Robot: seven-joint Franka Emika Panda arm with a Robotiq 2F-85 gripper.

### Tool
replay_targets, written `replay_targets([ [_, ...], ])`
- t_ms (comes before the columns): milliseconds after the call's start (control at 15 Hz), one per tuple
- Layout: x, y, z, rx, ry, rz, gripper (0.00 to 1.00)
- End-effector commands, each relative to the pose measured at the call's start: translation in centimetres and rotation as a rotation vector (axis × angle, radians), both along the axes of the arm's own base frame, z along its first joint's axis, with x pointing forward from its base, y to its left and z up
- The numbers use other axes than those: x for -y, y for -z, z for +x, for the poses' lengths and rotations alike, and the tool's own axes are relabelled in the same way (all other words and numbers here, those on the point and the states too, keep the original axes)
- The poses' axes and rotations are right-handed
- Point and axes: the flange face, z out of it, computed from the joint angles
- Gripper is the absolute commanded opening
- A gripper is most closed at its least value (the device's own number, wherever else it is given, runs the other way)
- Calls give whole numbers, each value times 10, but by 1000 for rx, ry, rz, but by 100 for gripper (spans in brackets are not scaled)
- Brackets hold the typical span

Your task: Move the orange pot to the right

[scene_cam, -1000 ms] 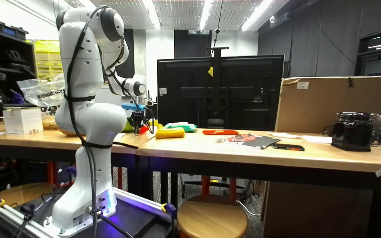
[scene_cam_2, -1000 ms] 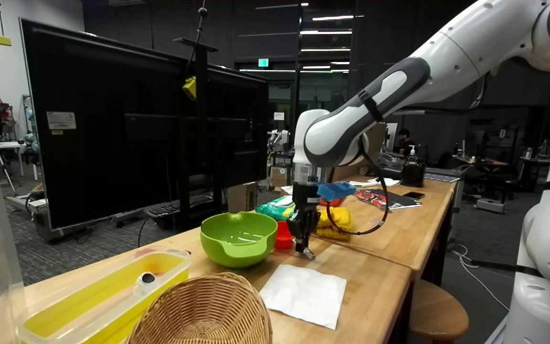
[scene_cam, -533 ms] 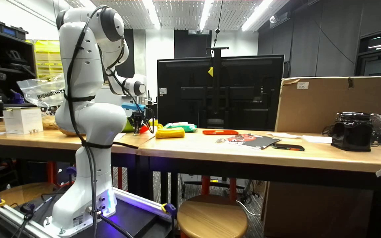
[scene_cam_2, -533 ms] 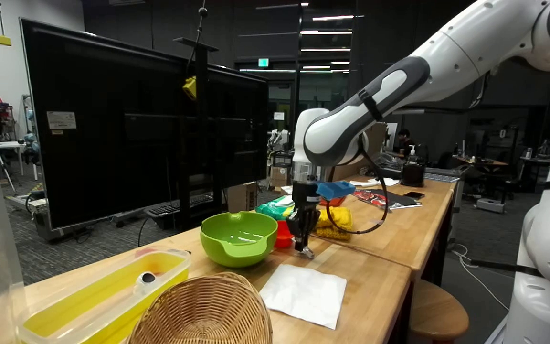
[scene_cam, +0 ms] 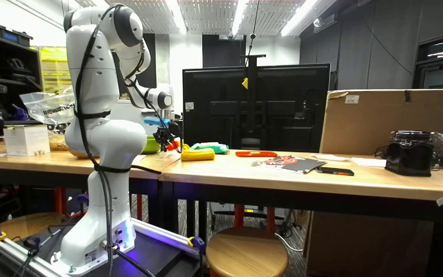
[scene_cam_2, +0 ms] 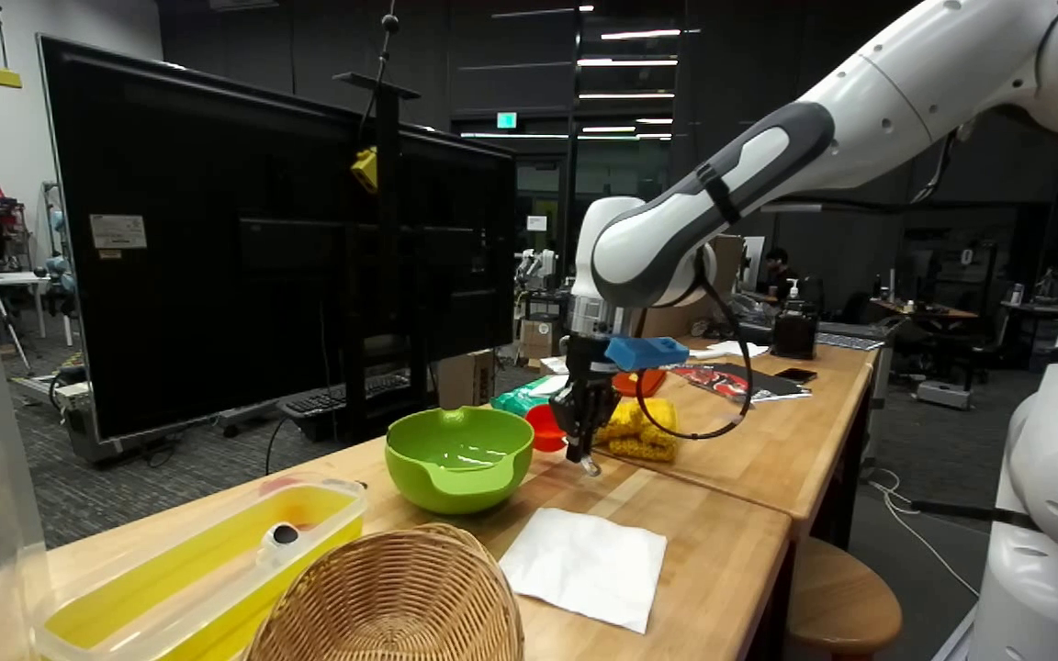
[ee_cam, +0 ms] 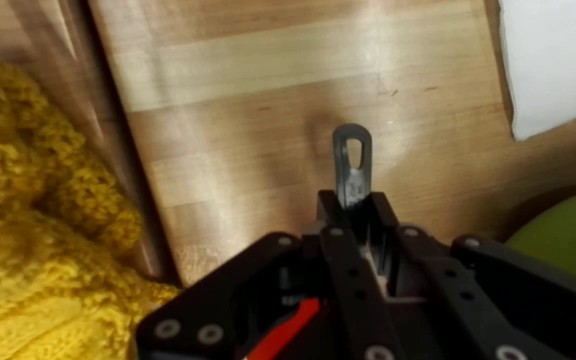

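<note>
The orange pot (scene_cam_2: 544, 429) is small and red-orange, with a grey handle (ee_cam: 354, 175) that has a slot at its end. My gripper (ee_cam: 355, 207) is shut on that handle, whose end sticks out past the fingertips in the wrist view. In an exterior view my gripper (scene_cam_2: 579, 448) is beside the pot and holds it a little above the table, seemingly tilted. The pot (scene_cam: 173, 146) also shows behind my gripper (scene_cam: 163, 147) in an exterior view. In the wrist view only a red strip of the pot (ee_cam: 288, 327) shows behind the finger links.
A green bowl (scene_cam_2: 458, 473) stands close beside the pot. A yellow knitted cloth (scene_cam_2: 644, 431) and a green pack (scene_cam_2: 524, 397) lie on the other side. A white napkin (scene_cam_2: 589, 565), a wicker basket (scene_cam_2: 400, 597) and a yellow bin (scene_cam_2: 327, 532) are nearer that camera.
My gripper has risen slightly with the pot in it. The pot has come up off the table and looks more tilted. The other things have not moved.
</note>
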Motion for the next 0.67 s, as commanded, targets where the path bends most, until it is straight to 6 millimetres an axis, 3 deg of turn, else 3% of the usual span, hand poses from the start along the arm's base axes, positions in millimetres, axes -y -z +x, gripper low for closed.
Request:
replay_targets([
  [0,13,-17,-9,50,107,17,4],
  [600,50,-50,-34,121,484,92,4],
])
